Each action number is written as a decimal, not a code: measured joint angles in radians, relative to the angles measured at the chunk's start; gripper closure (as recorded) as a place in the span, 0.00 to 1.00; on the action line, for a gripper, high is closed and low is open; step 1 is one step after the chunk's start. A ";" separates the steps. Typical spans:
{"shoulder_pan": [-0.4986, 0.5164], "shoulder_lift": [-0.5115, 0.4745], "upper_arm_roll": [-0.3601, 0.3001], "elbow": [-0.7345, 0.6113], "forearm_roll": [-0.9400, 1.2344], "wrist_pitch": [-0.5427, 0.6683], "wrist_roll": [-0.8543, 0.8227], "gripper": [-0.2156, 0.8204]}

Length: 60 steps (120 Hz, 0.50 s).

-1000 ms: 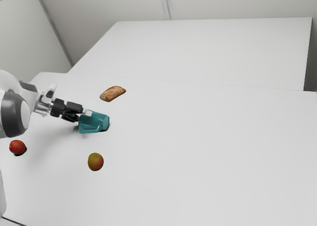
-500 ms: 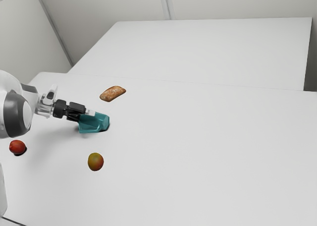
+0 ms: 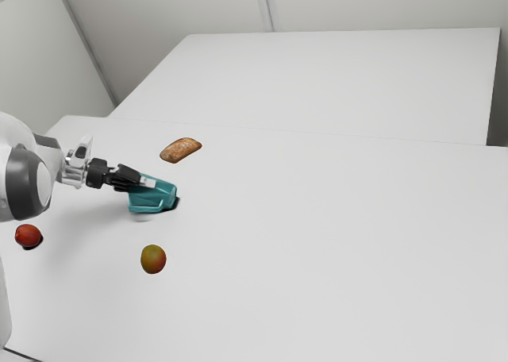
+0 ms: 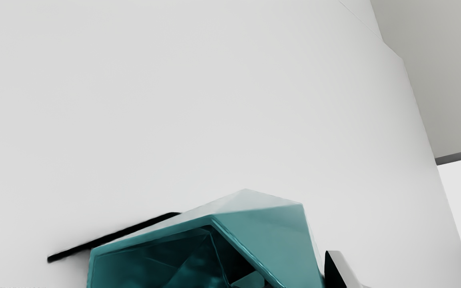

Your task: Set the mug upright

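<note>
The teal mug [image 3: 163, 197] lies on its side, its mouth toward the hand and its handle toward the exterior view's front. My gripper [image 3: 146, 182] is at the mug's rim, shut on its side wall. In the wrist view the faceted mug [image 4: 270, 228] shows its dark hollow inside. There my gripper [image 4: 300, 276] has one fingertip [image 4: 338, 266] outside against the wall; the other is largely hidden at the mug's inside. A dark shadow lies beside and under the mug.
A bread roll [image 3: 181, 149] lies behind the mug in the exterior view. A green-red fruit [image 3: 153, 259] sits in front, and a red fruit [image 3: 28, 235] near the arm. All rest on the white table [image 3: 333, 243].
The gripper has closed on the mug wall. The mug has shifted slightly toward the exterior view's right and tilted a little, with more shadow showing beneath it. The fruits and bread are unmoved.
</note>
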 joint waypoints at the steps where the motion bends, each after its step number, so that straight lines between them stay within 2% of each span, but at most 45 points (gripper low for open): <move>1: 0.000 0.000 0.000 0.000 0.000 0.000 0.000 0.84; 32: -0.011 -0.020 0.000 -0.002 -0.002 0.006 0.004 0.93; 60: -0.042 -0.095 -0.014 -0.009 0.006 0.028 0.008 0.94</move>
